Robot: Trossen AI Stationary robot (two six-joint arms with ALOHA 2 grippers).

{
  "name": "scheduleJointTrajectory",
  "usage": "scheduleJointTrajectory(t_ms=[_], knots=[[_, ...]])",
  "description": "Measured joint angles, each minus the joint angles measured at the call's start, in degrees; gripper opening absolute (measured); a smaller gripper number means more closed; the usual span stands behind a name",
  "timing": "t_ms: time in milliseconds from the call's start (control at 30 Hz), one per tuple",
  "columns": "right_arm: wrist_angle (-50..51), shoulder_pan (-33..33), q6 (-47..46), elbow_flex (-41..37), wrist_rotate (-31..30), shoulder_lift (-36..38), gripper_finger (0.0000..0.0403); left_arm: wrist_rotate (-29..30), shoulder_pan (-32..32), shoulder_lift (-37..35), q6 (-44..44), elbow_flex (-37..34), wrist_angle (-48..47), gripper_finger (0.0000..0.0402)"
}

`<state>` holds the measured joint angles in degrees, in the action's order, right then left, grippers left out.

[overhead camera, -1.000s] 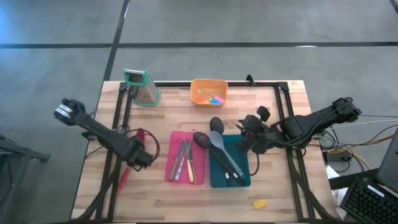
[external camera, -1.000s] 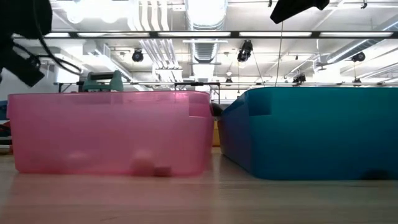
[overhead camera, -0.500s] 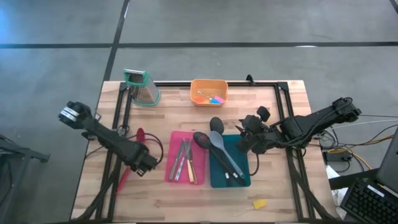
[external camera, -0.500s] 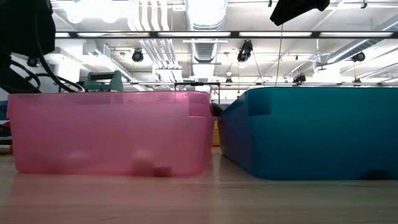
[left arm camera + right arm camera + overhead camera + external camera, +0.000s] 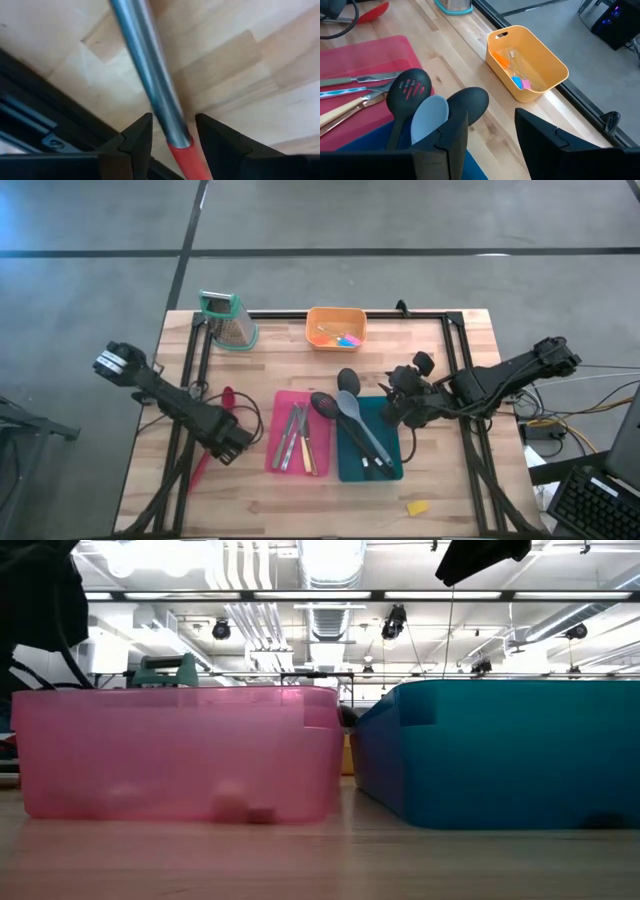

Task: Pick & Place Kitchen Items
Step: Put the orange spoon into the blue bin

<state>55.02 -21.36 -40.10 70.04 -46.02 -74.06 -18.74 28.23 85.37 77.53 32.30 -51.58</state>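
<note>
Red spoon [image 5: 172, 131]: lies flat on the table [image 5: 450, 500] left of the pink bin [image 5: 297, 402], red bowl and grip, steel shaft between

Handling: judged light and stiff; the smooth shaft may slip, so the red grip seems the surer hold

Left gripper [image 5: 172, 131]: low over the spoon, fingers apart astride its shaft, not yet clamped

Right gripper [image 5: 490, 125]: fingers apart, holding nothing, above the teal bin [image 5: 345, 465] where the black spoon [image 5: 472, 102], slotted spatula [image 5: 409, 90] and grey-lilac spoon [image 5: 429, 116] rest
</note>
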Motion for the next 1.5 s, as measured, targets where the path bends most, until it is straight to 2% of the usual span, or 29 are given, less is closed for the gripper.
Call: scheduleJointTrajectory(t_ms=[100, 267, 567, 667, 867, 1133, 1300, 1500], knots=[[0.00, 0.00, 0.00, 0.00, 0.00, 0.00, 0.0156, -0.39, -0.02, -0.04, -0.75, 0.14, 1.42, 0.0144], [0.00, 0.00, 0.00, 0.00, 0.00, 0.00, 0.0137, -0.31, -0.59, -0.95, 0.92, 0.30, 1.89, 0.0073], [-0.02, 0.00, 0.00, 0.00, 0.00, 0.00, 0.0099, 1.38, -1.01, -7.32, -0.54, 0.79, 0.89, 0.0071], [-0.02, 0.02, 0.02, 0.00, 0.00, 0.00, 0.0087, 8.72, -1.00, -11.78, -1.69, 2.09, -1.53, 0.0052], [-0.02, 0.02, 0.07, 0.00, -0.01, 0.00, 0.0064, 19.46, -0.96, -20.59, -0.23, 6.37, -4.56, 0.0052], [0.02, 0.00, 0.07, 0.00, 0.00, 0.00, 0.0043, 31.58, 0.04, -25.93, -1.70, 14.37, -12.14, 0.0052], [0.04, -0.27, 0.04, -0.01, 0.08, 0.00, 0.0049, 37.80, 0.48, -26.30, -6.77, 18.92, -12.37, 0.0052], [-5.45, -3.69, 0.27, -4.56, -0.72, 0.07, 0.0068, 50.35, 0.50, -26.28, -19.69, 22.79, -6.21, 0.0052]])
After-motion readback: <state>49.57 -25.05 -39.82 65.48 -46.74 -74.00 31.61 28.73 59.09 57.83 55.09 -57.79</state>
